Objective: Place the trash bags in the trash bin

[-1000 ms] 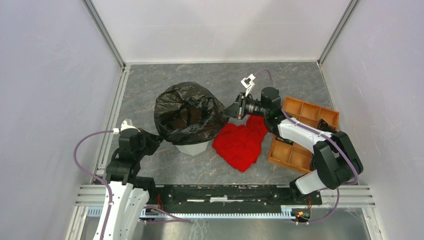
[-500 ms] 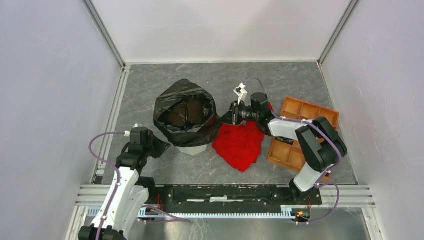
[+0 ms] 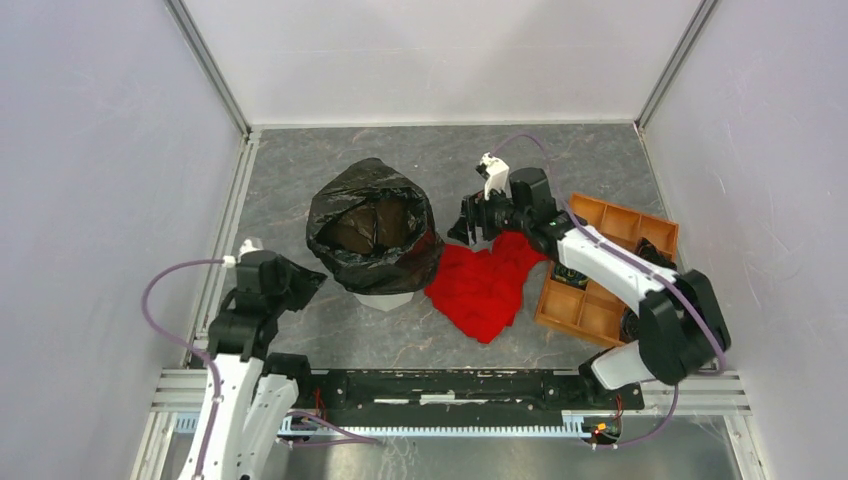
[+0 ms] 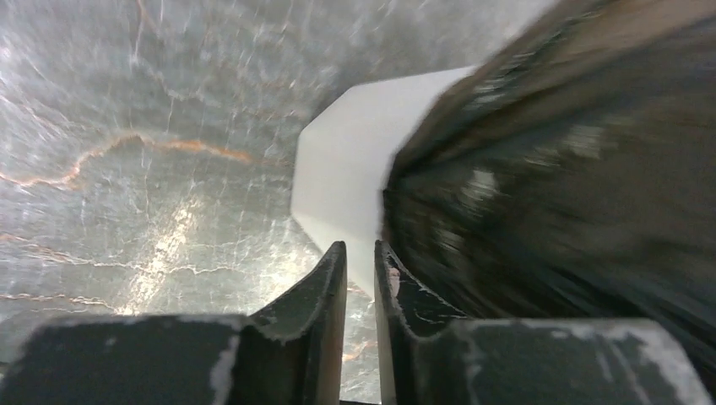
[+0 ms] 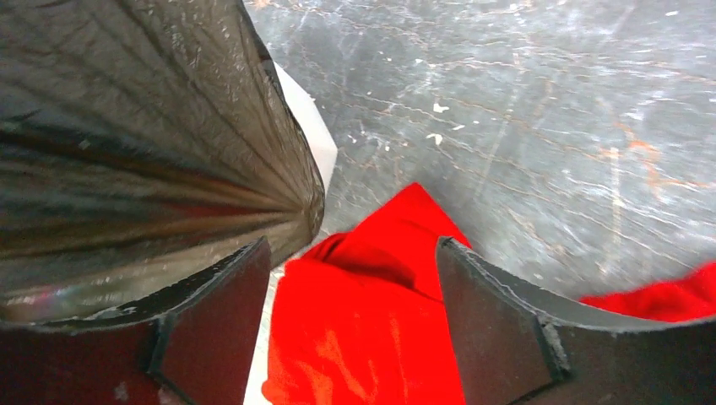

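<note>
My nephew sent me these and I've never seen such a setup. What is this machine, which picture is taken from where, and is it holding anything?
The machine is two robot arms, the left arm and the right arm, bolted at the near edge of a table. The wide picture comes from a fixed camera above and behind them. The other two come from a camera on each wrist, so the dark shapes at the bottom are that arm's own fingers.

On the table stands a white trash bin with a black trash bag draped over its top. Beside it lie a red cloth and an orange compartment tray.

The left gripper is nearly closed, beside the bin. The right gripper is open above the cloth, next to the bag. Neither holds anything.
</note>
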Available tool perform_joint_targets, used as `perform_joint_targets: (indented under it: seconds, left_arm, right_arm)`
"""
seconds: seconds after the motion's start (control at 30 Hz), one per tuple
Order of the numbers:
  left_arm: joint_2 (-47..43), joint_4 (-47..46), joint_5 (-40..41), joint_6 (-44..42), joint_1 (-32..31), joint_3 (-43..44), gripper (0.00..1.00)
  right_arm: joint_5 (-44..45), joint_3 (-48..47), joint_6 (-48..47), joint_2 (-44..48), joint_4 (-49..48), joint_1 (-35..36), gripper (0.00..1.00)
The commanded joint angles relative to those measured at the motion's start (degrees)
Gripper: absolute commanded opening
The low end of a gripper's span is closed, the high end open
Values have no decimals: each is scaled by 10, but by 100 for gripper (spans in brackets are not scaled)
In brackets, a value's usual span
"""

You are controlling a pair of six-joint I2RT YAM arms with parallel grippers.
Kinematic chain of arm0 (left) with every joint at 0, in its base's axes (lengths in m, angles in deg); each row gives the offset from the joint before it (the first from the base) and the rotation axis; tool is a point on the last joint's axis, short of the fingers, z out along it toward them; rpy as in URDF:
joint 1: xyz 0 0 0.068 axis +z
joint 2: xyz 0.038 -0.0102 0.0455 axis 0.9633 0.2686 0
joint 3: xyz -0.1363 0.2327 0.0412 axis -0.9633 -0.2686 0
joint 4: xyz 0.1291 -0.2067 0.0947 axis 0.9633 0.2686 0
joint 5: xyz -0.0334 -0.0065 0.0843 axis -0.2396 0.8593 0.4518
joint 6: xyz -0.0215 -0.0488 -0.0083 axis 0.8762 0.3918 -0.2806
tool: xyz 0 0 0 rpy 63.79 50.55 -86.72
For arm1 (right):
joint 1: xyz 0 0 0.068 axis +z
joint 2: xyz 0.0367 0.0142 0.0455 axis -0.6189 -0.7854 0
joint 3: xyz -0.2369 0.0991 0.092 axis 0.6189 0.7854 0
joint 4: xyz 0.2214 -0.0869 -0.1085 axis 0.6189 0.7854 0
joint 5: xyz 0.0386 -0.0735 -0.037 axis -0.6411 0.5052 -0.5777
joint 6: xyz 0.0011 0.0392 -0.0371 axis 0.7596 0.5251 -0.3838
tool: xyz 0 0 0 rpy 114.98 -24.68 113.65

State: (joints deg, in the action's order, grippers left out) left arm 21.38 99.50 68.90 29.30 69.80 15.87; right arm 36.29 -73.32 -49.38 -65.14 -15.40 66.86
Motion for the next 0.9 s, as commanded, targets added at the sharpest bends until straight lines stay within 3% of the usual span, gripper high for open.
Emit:
perform_joint_targets:
  seconds: [0.0, 0.1, 0.27, 0.33, 0.47, 0.6, 0.7, 0.87]
  left_arm:
    - [-47, 110, 91, -41, 0, 121, 36]
    - [-56, 134, 129, -73, 0, 186, 53]
    - [-14, 108, 94, -153, 0, 287, 55]
    - [-11, 89, 87, -175, 0, 313, 63]
    - [-11, 53, 72, -197, 0, 342, 81]
    - [33, 16, -23, -204, 0, 362, 89]
    - [79, -5, -74, -224, 0, 380, 98]
    - [176, -24, -108, -286, 0, 424, 99]
  right_arm:
    - [48, 3, -50, 72, 95, 2, 81]
    - [-31, 64, -9, 123, 45, 7, 89]
    - [-108, 149, 96, 197, -79, 55, 98]
    - [-125, 168, 136, 207, -123, 82, 98]
    - [-117, 214, 252, 201, -278, 129, 98]
    - [-69, 233, 317, 171, -386, 149, 98]
    - [-29, 234, 317, 153, -413, 155, 93]
    - [11, 234, 298, 112, -426, 161, 65]
